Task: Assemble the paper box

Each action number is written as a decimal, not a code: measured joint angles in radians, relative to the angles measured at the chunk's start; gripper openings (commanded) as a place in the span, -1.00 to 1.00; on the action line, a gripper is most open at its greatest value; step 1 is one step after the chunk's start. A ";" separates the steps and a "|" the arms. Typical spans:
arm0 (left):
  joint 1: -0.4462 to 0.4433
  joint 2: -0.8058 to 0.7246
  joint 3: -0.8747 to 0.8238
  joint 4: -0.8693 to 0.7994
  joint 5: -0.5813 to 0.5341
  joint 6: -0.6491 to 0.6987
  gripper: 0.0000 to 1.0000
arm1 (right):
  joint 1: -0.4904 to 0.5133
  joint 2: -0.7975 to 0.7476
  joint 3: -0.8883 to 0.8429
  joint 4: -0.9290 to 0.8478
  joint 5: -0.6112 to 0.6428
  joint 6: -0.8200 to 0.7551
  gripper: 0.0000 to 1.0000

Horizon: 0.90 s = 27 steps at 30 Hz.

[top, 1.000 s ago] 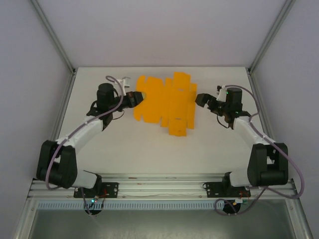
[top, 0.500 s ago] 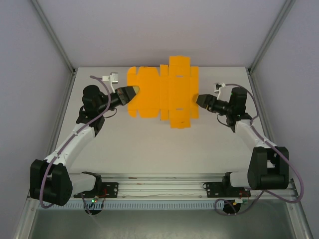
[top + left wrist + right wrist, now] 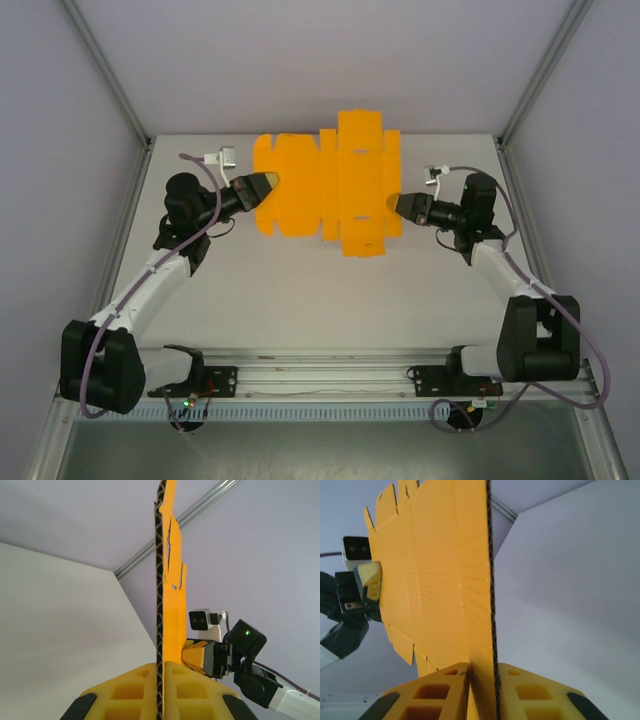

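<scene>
Top external: left gripper clamped on paper box, right gripper still closing on it.

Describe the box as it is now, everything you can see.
The box is an unfolded, bright orange die-cut sheet of corrugated card, with flaps, tabs and slits. It hangs in the air, spread flat and gripped at one end: the left gripper is shut on its left edge, the right gripper is still closing on its right edge.

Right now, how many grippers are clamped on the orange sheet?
1. The left gripper grips the left edge of the paper box; the right gripper is still closing on its right edge.
</scene>
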 measured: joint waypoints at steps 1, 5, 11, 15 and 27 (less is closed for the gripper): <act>0.000 -0.005 -0.002 -0.003 -0.001 0.004 -1.00 | 0.000 -0.007 0.000 -0.005 -0.003 -0.009 -0.78; 0.000 -0.026 -0.015 -0.018 -0.018 0.019 -1.00 | 0.003 -0.033 0.003 -0.042 -0.002 -0.049 -1.00; -0.004 -0.045 -0.024 -0.098 -0.073 0.069 0.39 | 0.038 -0.035 0.051 -0.228 0.089 -0.183 -1.00; -0.004 -0.096 -0.050 -0.247 -0.254 0.133 1.00 | 0.111 -0.008 0.146 -0.451 0.224 -0.358 -1.00; -0.004 -0.192 -0.134 -0.617 -0.695 0.235 1.00 | 0.313 0.242 0.289 -0.756 0.583 -0.817 -1.00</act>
